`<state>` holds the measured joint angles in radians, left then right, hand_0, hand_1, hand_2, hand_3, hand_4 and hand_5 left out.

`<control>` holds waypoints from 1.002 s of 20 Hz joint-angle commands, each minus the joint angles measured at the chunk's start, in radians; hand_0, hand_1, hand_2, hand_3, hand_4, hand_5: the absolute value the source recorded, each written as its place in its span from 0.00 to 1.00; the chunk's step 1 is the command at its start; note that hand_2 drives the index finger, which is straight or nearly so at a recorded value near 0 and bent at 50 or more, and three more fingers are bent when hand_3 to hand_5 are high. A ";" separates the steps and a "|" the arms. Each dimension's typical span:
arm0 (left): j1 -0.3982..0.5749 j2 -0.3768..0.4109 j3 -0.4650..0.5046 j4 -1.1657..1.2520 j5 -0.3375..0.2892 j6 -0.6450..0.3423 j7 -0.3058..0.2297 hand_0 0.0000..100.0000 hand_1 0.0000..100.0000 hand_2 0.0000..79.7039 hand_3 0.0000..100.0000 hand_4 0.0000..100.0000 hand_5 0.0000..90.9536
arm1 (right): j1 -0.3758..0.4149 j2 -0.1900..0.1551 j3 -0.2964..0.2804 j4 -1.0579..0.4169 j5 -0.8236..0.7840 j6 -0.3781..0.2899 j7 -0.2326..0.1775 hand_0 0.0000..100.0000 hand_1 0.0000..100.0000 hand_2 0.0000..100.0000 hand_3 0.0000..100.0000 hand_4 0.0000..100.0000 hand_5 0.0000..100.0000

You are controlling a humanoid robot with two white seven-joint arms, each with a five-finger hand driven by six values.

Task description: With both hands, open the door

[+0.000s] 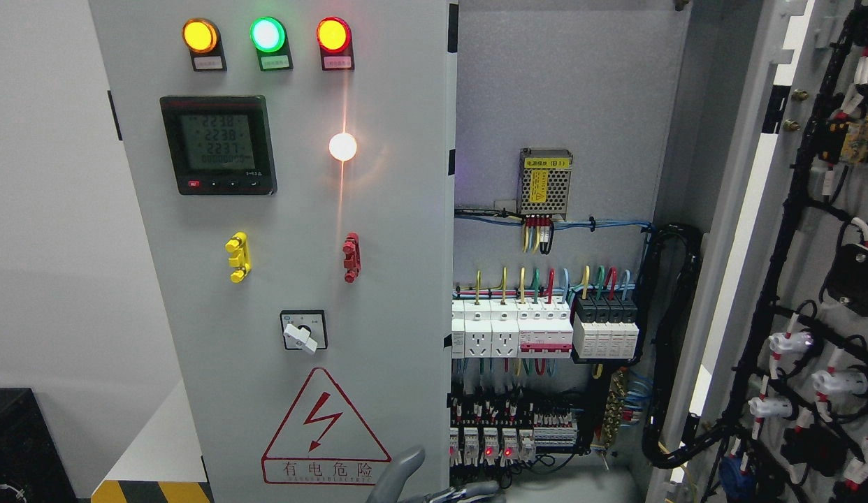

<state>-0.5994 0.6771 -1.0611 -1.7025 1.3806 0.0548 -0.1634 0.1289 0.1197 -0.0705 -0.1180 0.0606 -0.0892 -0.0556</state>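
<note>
A plain pale grey wall fills the left side behind the cabinet, evenly lit, with a light floor below it, a yellow-and-black hazard stripe at the near edge, and what may be a black case at far lower left.

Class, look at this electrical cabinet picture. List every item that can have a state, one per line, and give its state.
Left door: closed.
Right door: swung open.
Amber lamp: lit.
Green lamp: lit.
Red lamp: lit.
White lamp: lit.
Meter: on, showing digits.
Knob: pointing lower right.
Hand: at the bottom edge, fingers only partly visible.
</note>
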 commanded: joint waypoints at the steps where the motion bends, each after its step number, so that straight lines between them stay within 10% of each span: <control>1: 0.303 0.128 0.104 0.147 -0.168 -0.033 -0.001 0.00 0.00 0.00 0.00 0.00 0.00 | 0.000 0.000 0.000 0.000 -0.001 0.000 -0.001 0.00 0.00 0.00 0.00 0.00 0.00; 5: 0.453 0.089 0.173 0.280 -0.273 -0.044 -0.001 0.00 0.00 0.00 0.00 0.00 0.00 | 0.000 0.000 0.000 0.000 0.001 0.000 -0.001 0.00 0.00 0.00 0.00 0.00 0.00; 20: 0.622 -0.151 0.191 1.016 -0.339 -0.156 -0.010 0.00 0.00 0.00 0.00 0.00 0.00 | 0.000 0.000 0.000 0.000 0.001 0.000 -0.001 0.00 0.00 0.00 0.00 0.00 0.00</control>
<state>-0.0363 0.6522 -0.9066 -1.1356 1.0616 -0.0990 -0.1733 0.1289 0.1196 -0.0706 -0.1181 0.0604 -0.0893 -0.0569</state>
